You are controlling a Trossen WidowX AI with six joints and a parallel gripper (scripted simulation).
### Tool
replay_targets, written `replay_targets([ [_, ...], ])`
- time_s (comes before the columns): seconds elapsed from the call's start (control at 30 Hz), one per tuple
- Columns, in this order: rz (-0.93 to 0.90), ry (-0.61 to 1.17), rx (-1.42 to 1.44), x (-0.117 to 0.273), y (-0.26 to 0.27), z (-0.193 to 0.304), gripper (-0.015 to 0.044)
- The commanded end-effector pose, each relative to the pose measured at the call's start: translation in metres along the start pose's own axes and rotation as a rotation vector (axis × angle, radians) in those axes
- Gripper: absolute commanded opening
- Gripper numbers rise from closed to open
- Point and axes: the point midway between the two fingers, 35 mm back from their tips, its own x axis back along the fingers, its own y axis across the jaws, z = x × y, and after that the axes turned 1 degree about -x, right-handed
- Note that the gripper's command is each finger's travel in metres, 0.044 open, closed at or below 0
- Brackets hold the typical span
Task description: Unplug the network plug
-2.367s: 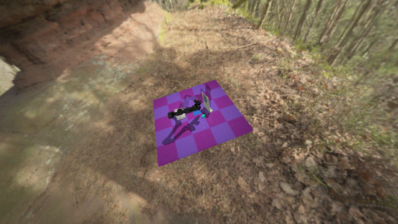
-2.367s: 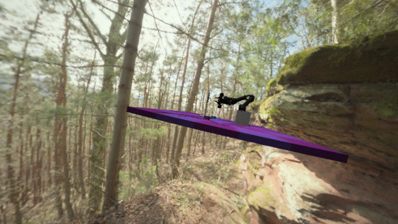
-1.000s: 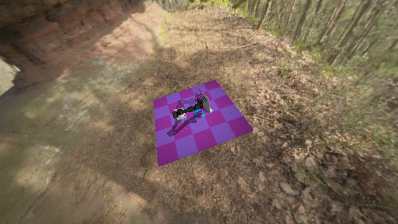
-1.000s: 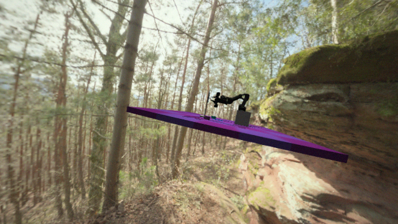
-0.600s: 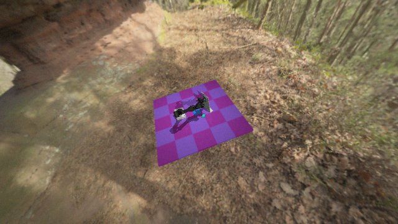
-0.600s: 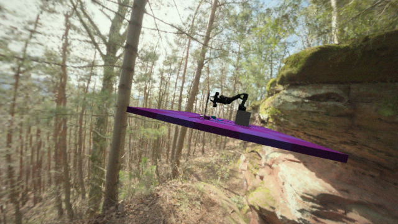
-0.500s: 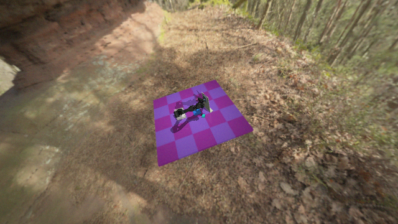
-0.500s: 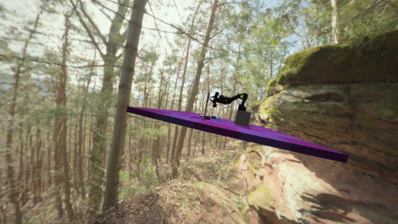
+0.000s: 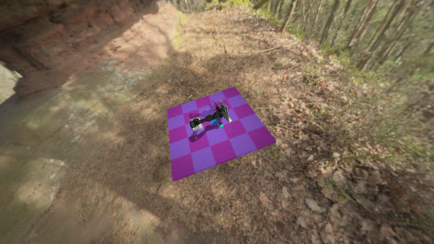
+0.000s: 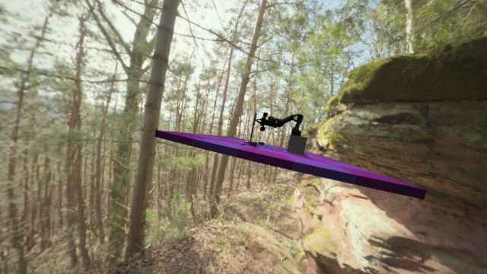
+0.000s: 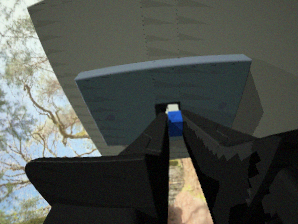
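Note:
The blue plug (image 11: 175, 123), with a pale part at its far end, is at the dark socket opening (image 11: 160, 107) in the grey-blue plate on the upright panel (image 11: 100, 30) (image 9: 226, 113) (image 10: 253, 131). My gripper (image 11: 172, 117) (image 10: 258, 120) is at the panel, its two dark fingers close against both sides of the plug and shut on it. The thin tab cannot be told apart, and how deep the plug sits in the socket is hidden. A blue patch (image 9: 214, 122), perhaps the marked square, lies on the checkered table (image 9: 237, 146) (image 10: 342, 175) below the arm.
A small cyan block (image 9: 222, 126) (image 10: 261, 144) lies on the table beside the blue patch. A small dark object (image 10: 253, 144) is at the panel's foot. The arm's box-like base (image 9: 196, 128) (image 10: 297, 144) stands behind, away from the panel.

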Motion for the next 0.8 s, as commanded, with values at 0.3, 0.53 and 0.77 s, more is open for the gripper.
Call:
replay_targets([
  [0.3, 0.001, -0.003, -0.004, 0.001, -0.0002, -0.0003, 0.0],
  [0.53, 0.002, -0.003, -0.004, 0.0044, -0.0002, 0.0006, 0.0],
  [0.77, 0.002, -0.003, -0.004, 0.0076, -0.0002, 0.0015, 0.0],
])
